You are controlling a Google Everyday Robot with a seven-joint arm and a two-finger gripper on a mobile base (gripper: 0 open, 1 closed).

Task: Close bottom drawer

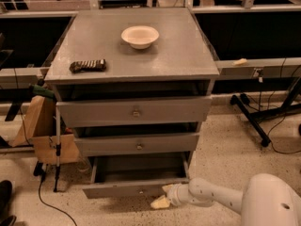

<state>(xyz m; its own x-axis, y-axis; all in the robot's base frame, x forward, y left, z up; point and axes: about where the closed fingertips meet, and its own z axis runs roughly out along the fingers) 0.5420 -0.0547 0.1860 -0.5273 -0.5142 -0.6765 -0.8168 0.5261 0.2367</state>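
The bottom drawer (pixel 136 188) of the grey cabinet stands partly pulled out, its narrow front panel low near the floor and its shallow box open above. My gripper (pixel 163 195) sits at the drawer front's right end, with its pale fingertips against the lower right corner of the panel. The white arm (pixel 211 197) reaches in from the lower right.
Above are the middle drawer (pixel 137 145) and the top drawer (pixel 135 111), both slightly ajar. The cabinet top (pixel 178 55) holds a white bowl (pixel 139 36) and a dark snack packet (pixel 87 65). A cardboard box (pixel 44 135) and a cable stand to the left; a black stand leg (pixel 251 117) is on the right.
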